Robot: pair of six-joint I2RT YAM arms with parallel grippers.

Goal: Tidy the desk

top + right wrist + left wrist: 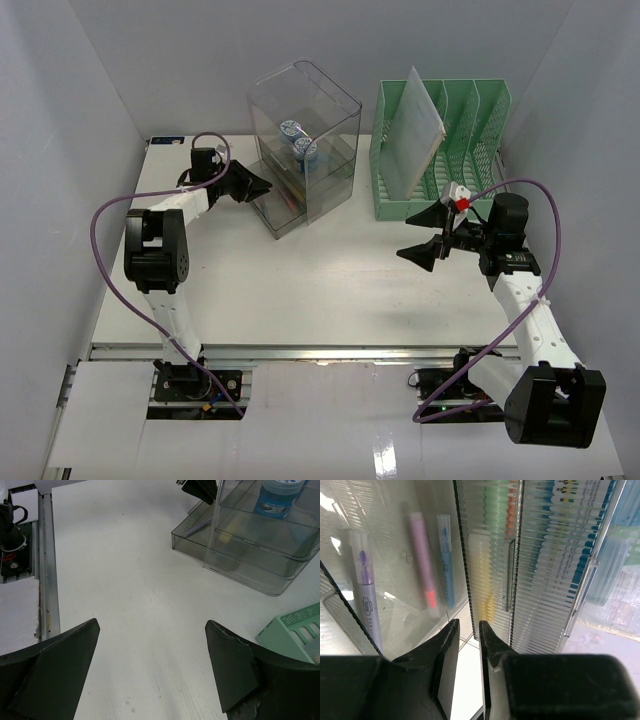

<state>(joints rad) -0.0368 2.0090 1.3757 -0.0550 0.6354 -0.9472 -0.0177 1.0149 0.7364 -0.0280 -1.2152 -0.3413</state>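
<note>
The white desk (300,285) holds a clear acrylic organizer (305,135) at centre back. Its low drawer is pulled out toward the left and holds a purple pen (365,590), a pink pen (422,565) and a blue pen (446,560). My left gripper (262,187) sits at the drawer's left side. Its jaws are almost together (468,622) with only bare desk in the narrow gap. My right gripper (408,238) hovers wide open and empty over the desk (125,580), in front of the green file holder (440,150).
Two blue-lidded jars (301,140) stand inside the organizer (250,555). A white folder (410,125) leans in the file holder (295,630). An aluminium rail (300,352) runs along the desk's front edge. Grey walls enclose the sides and back.
</note>
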